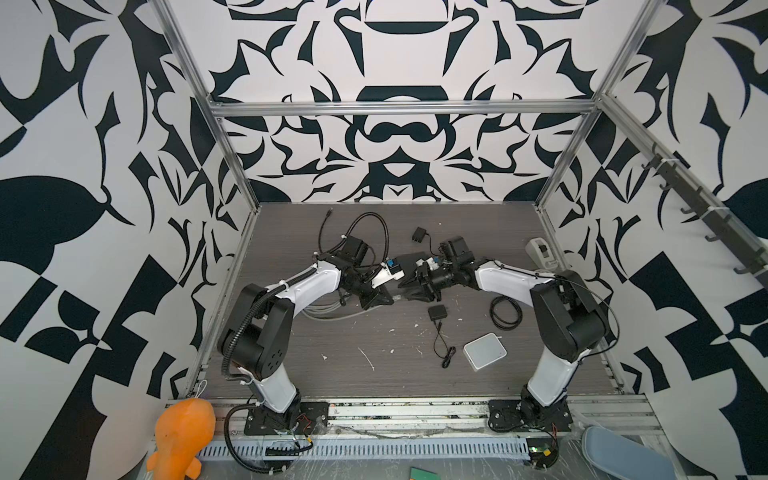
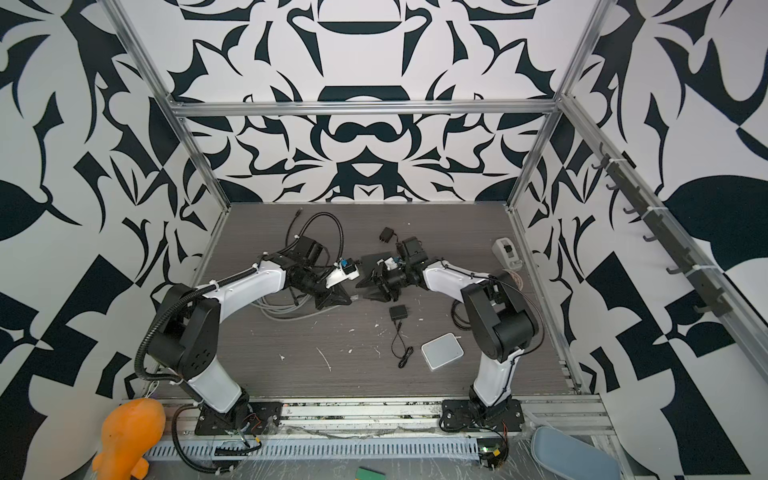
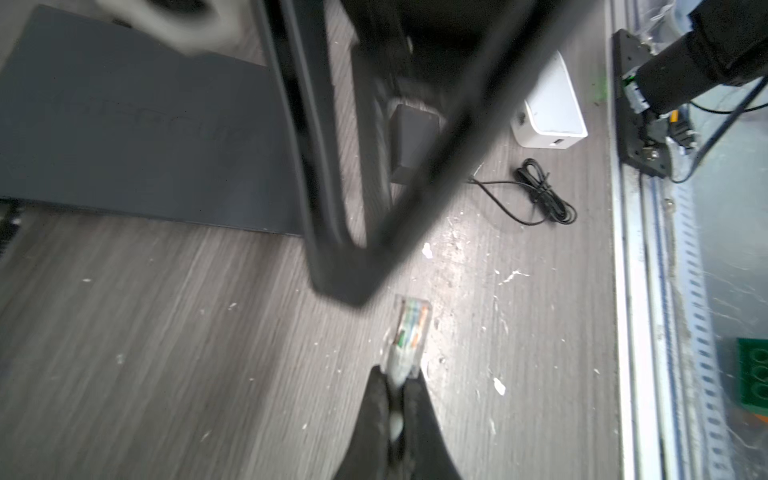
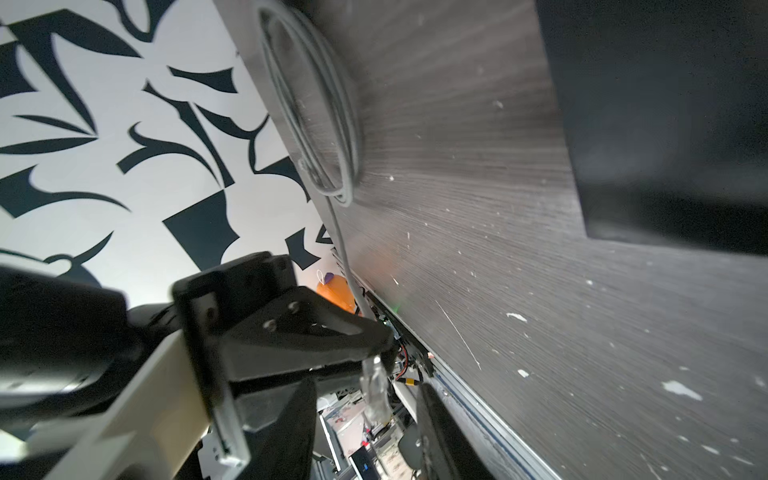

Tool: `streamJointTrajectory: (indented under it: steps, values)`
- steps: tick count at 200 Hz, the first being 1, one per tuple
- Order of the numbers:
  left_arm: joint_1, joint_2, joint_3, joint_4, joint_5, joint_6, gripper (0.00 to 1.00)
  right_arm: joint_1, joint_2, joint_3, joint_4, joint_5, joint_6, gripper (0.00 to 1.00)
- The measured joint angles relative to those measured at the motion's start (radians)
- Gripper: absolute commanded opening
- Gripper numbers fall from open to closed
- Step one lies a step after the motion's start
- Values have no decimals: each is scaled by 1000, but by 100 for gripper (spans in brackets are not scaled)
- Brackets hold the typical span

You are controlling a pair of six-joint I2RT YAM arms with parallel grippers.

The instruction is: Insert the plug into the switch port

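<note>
The left tool (image 3: 399, 376) was pinched together on the rear of the plug (image 3: 409, 332), gripping where its grey cable enters the clear body, so the plug stuck out ahead of the fingertips well above the worktop (image 3: 166, 353). The right tool (image 1: 404, 291) faced it tip to tip in both top views. In the right wrist view its jaws looked apart, with the plug between them and not gripped. The switch (image 3: 145, 137), a flat black box, lay near the plug on the worktop, but no view showed its port, so I could not tell which edge carried the socket. The step in hand seemed to be carrying the plug to that edge. To do it well, the right tool should probably back clear first, since it stood in the way. The left tool would then need to turn the plug square to the socket with the latch on the correct side, and push straight in without bending the cable. The grip sat behind the plug body, so any sideways load could tilt it. The switch lay loose and might slide, so the right tool could steady it. The white box (image 3: 548, 112) was not the target.
</note>
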Motion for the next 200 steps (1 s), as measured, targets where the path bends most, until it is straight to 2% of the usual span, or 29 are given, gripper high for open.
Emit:
streamJointTrajectory:
  steps: [36, 71, 107, 200]
  values:
    - [31, 3, 42, -86, 97, 21, 0, -121, -139, -31, -39, -33, -182, 52]
    - [50, 29, 67, -143, 192, 43, 0, -115, -225, -118, -18, -57, -310, 52]
    - [51, 57, 69, -163, 246, 51, 0, -88, -190, -182, 42, -58, -310, 52]
    - [51, 69, 88, -163, 252, 50, 0, 23, -80, -130, 172, -38, -191, 46]
